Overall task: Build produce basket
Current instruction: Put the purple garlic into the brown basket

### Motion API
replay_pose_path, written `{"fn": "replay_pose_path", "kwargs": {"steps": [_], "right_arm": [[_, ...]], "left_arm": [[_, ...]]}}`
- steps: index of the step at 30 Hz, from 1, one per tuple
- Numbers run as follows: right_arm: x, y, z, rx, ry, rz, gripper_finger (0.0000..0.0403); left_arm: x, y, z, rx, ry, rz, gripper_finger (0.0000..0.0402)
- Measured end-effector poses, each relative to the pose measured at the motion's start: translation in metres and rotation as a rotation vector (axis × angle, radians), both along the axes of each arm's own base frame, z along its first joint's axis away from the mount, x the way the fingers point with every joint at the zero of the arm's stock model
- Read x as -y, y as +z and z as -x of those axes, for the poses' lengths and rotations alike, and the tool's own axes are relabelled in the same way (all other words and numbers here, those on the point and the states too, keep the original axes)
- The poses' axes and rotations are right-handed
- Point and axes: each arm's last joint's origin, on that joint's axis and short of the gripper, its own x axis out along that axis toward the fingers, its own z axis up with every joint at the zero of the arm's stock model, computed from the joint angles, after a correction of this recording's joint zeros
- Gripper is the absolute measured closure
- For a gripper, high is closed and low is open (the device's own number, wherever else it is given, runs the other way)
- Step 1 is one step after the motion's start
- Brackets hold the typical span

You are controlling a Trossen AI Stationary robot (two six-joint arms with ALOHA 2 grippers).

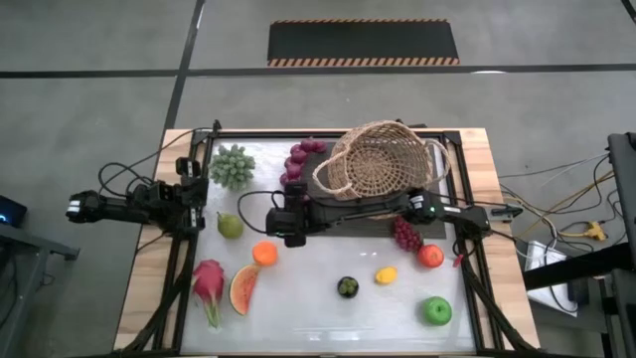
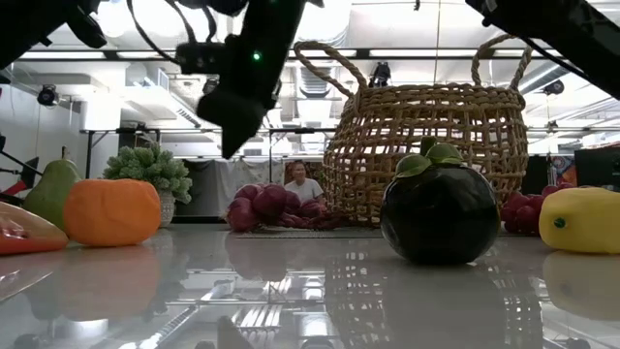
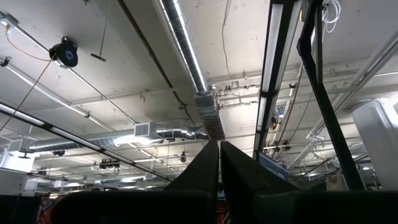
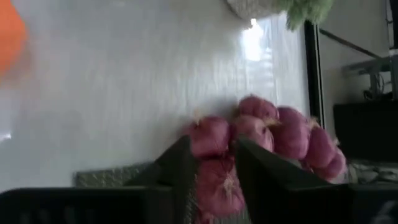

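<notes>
The tan wicker basket (image 1: 383,159) stands on its base at the far middle of the table, and it also shows in the low view (image 2: 426,121). A string of red onions (image 1: 298,164) lies on the table just left of it. My right gripper (image 1: 291,199) reaches across from the right and hovers open just near of the onions, above them in the low view (image 2: 231,145). In the right wrist view the onions (image 4: 267,134) show past and between the two fingers of the right gripper (image 4: 213,146). My left gripper (image 1: 199,194) waits at the table's left edge, its fingers shut in the left wrist view (image 3: 219,144).
Loose on the table are a potted green succulent (image 1: 232,166), a pear (image 1: 230,225), an orange (image 1: 263,254), a dragon fruit (image 1: 209,283), a watermelon slice (image 1: 242,288), a dark round fruit (image 1: 347,287), a lemon (image 1: 386,275), red grapes (image 1: 405,234), a tomato (image 1: 430,256) and a green apple (image 1: 436,311).
</notes>
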Motion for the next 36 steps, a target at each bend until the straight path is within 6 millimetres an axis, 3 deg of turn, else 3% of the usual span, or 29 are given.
{"fn": "replay_pose_path", "kwargs": {"steps": [8,16,23,36], "right_arm": [[0.006,-0.01,0.004,-0.075,-0.016,-0.004,0.0168],[0.018,-0.011,0.011,-0.142,-0.058,-0.02,0.0108],[0.036,-0.019,0.006,-0.122,-0.089,-0.11,0.0084],[0.067,-0.044,0.009,-0.152,-0.156,-0.192,0.0089]], "left_arm": [[0.0,0.0,0.0,0.0,0.0,0.0,0.0402],[0.0,0.0,0.0,0.0,0.001,-0.001,0.0402],[0.0,0.0,0.0,-0.001,0.003,-0.003,0.0402],[0.0,0.0,0.0,-0.001,0.037,-0.035,0.0402]]}}
